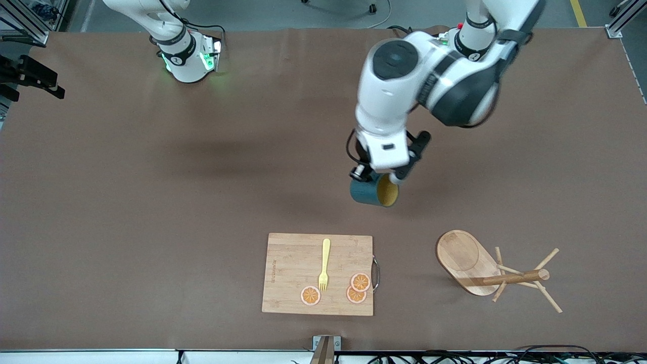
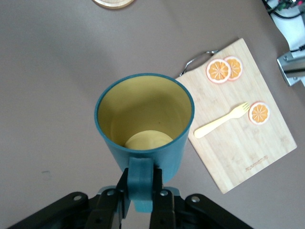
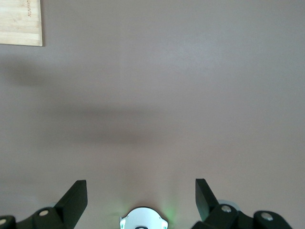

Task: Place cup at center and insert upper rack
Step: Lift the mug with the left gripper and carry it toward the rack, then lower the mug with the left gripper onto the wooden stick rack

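Observation:
My left gripper (image 1: 378, 177) hangs over the middle of the table, shut on the small side handle of the dark teal cup (image 1: 366, 192). The cup is held tipped, showing its mustard-yellow inside. In the left wrist view the cup (image 2: 143, 119) fills the centre and the left gripper (image 2: 142, 183) pinches its handle from both sides. The upper rack (image 1: 462, 258), a light wooden mug tree, stands upright nearer the front camera, toward the left arm's end; its post points up, with the pegs branching from it. My right gripper (image 3: 140, 191) is open over bare table with nothing between its fingers.
A bamboo cutting board (image 1: 288, 273) lies near the table's front edge, carrying a yellow fork (image 1: 324, 263) and three orange slices (image 1: 360, 281). The right arm's base (image 1: 189, 60) stands at the back; that arm waits. A rim of the rack's oval base (image 2: 113, 3) shows in the left wrist view.

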